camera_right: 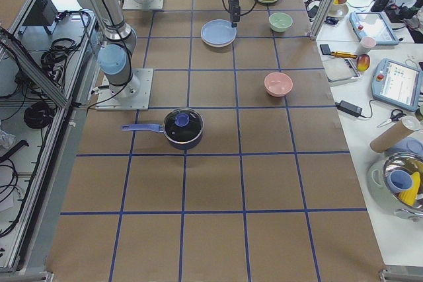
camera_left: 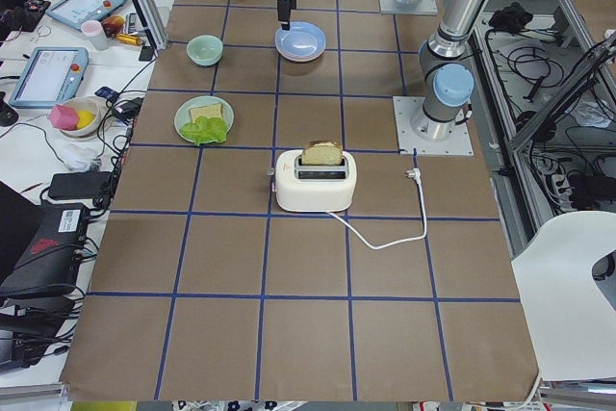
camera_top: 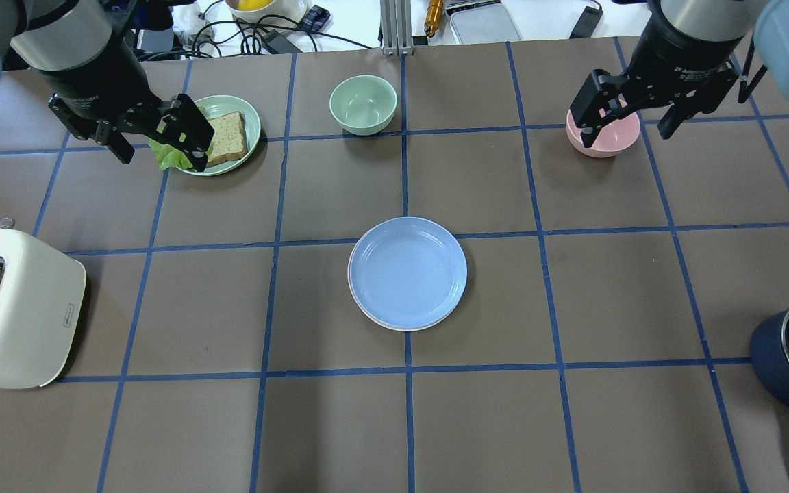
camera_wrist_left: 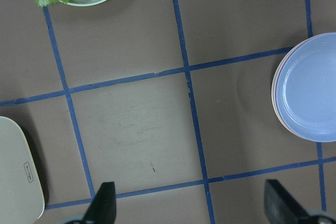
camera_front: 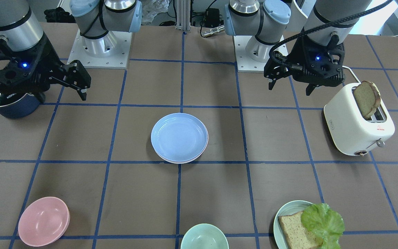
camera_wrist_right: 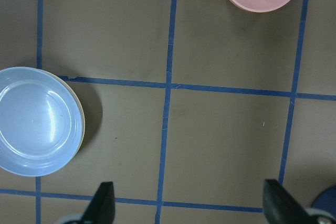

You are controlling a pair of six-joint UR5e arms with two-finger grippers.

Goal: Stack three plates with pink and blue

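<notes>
Plates [camera_top: 408, 274] lie stacked; left end effector [camera_top: 161, 156] and right end effector [camera_top: 626, 124] hover splayed.

Centre frame, a periwinkle-blue plate [camera_top: 408, 270] tops the stack, with a pale pink plate [camera_wrist_left: 273, 90] and a cream plate [camera_wrist_right: 83, 124] showing only as thin slivers at its edge. My table [camera_top: 230, 308] is flat brown, ruled into squares by blue tape. At upper left, a pale teal plate [camera_top: 247, 113] carries speckled tan bread [camera_top: 229, 137] and bright green lettuce [camera_top: 168, 156]. A mint bowl [camera_top: 363, 104] sits at top centre and a pink bowl [camera_front: 43, 221] at upper right. The toaster [camera_top: 31, 315] at the left edge is white, the pot [camera_top: 785, 370] at the right edge navy. My left gripper [camera_top: 161, 157] and right gripper [camera_top: 624, 127] are black.
</notes>
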